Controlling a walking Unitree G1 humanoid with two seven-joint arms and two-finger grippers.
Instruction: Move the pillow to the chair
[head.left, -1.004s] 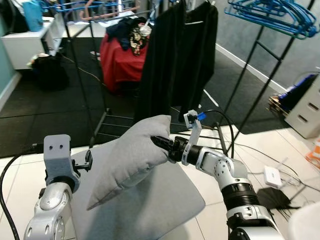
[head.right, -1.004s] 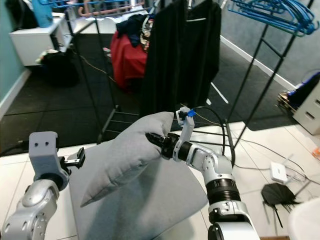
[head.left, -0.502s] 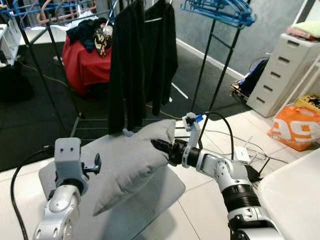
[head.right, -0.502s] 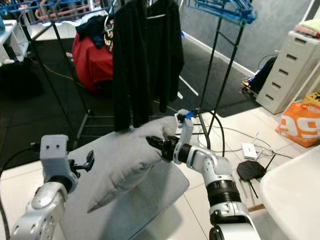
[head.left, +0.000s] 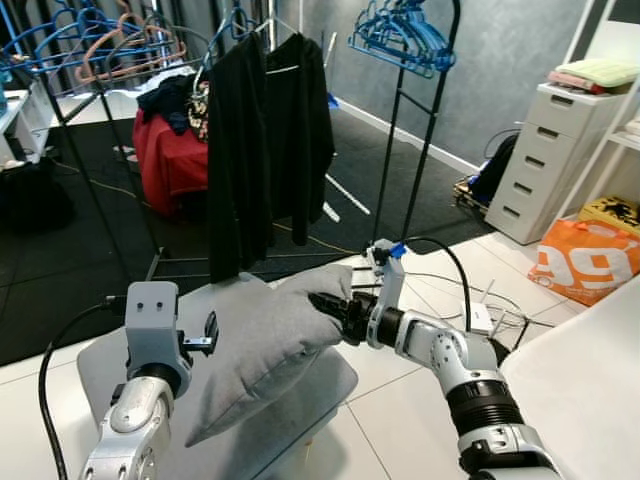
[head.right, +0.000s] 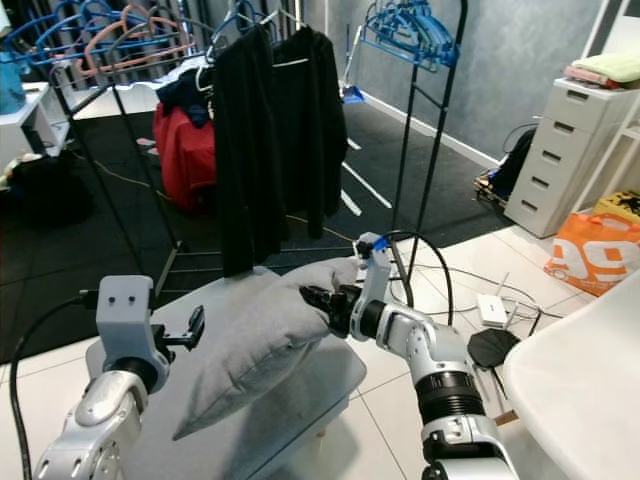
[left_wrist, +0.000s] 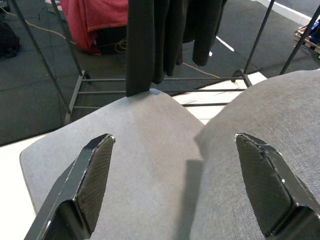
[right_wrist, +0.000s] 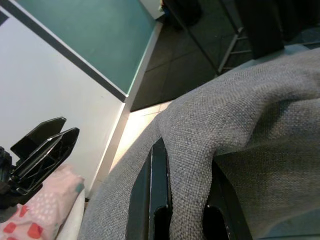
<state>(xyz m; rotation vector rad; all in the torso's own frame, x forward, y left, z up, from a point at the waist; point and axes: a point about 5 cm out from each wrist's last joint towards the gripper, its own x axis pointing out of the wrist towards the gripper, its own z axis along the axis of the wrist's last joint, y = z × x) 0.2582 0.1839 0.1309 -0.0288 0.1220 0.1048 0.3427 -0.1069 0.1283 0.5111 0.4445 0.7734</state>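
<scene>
Right fingers (head.left: 330, 307) pinching grey pillow (head.left: 262, 340) corner (fabric bunched between), lifted

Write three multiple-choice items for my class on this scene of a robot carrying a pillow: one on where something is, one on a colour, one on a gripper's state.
1. Where is the grey pillow?
A. Held above the grey seat pad
B. On top of the white drawers
C. Hanging from the rack

2. What colour are the hangers at the top of the rack?
A. Yellow
B. Blue
C. White

3. How is the left gripper?
A. Shut on the pillow
B. Shut on a hanger
C. Open, holding nothing

Answers:
1 A: the right gripper pinches one corner, with the grey seat pad beneath.
2 B: they are plainly blue against the grey wall.
3 C: the left wrist view shows its fingers wide apart over the pad.
</scene>
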